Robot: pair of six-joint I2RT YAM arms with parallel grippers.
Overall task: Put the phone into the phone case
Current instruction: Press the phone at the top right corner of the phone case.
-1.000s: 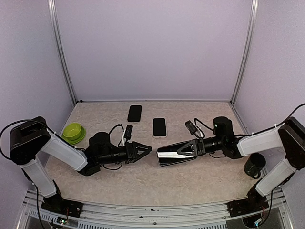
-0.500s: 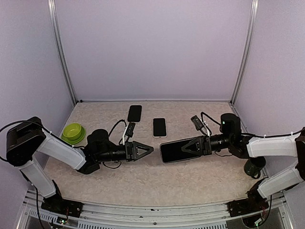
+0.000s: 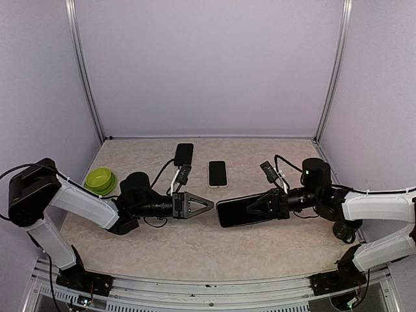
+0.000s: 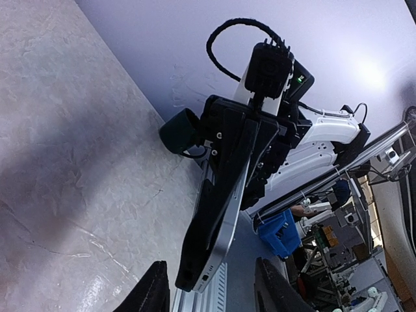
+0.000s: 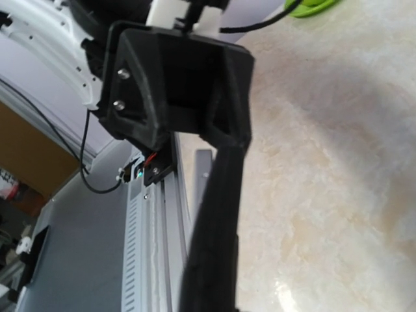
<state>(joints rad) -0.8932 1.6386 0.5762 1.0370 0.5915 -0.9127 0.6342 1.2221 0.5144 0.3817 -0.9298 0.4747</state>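
My right gripper [image 3: 263, 207] is shut on a dark phone [image 3: 235, 212] and holds it above the mat with its free end towards the left arm. The left wrist view shows the phone's silver edge [image 4: 226, 214] with a black phone case [image 4: 203, 240] lying against one face. In the right wrist view the pair [image 5: 214, 240] is a black slab seen edge-on. My left gripper [image 3: 208, 206] is open and faces that free end from a short gap. Its fingertips [image 4: 155, 291] stop just short of the phone's lower end without touching it.
On the mat behind the grippers lie a black slab [image 3: 184, 154] and a white-rimmed phone [image 3: 218, 173]. A green bowl [image 3: 99, 180] sits at the left. A dark cup [image 3: 346, 227] stands by the right arm. Walls close in the back and sides.
The right arm has turned the phone a little and brought it higher. The left gripper has crept right towards it.
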